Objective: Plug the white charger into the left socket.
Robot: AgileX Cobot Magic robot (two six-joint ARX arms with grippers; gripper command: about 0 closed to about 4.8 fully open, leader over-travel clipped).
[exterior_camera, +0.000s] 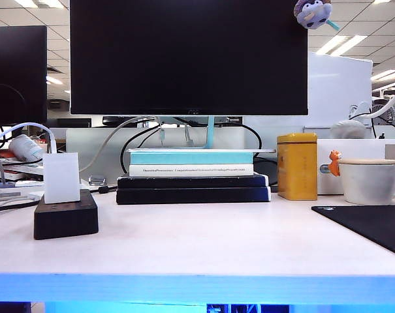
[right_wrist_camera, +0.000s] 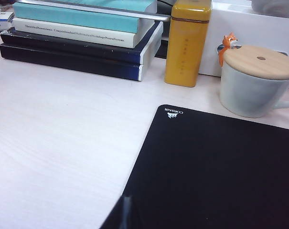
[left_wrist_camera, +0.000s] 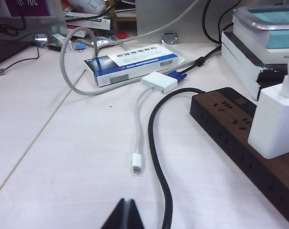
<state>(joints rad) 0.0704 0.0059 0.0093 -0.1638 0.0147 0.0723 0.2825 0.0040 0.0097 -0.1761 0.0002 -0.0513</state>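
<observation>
The white charger (left_wrist_camera: 273,125) stands upright on the black power strip (left_wrist_camera: 230,124), ahead of the left pincer (left_wrist_camera: 126,214) (nearer arm); the right pincer (right_wrist_camera: 126,212) hangs over the mouse mat (right_wrist_camera: 216,171). Both are closed, empty.

On your left the white charger (exterior_camera: 61,178) stands upright on the black power strip (exterior_camera: 66,220), its cable (exterior_camera: 19,128) arching away behind, while stacked books (exterior_camera: 193,177), a yellow tin (exterior_camera: 297,166) and a lidded mug (exterior_camera: 371,178) sit further right.
</observation>
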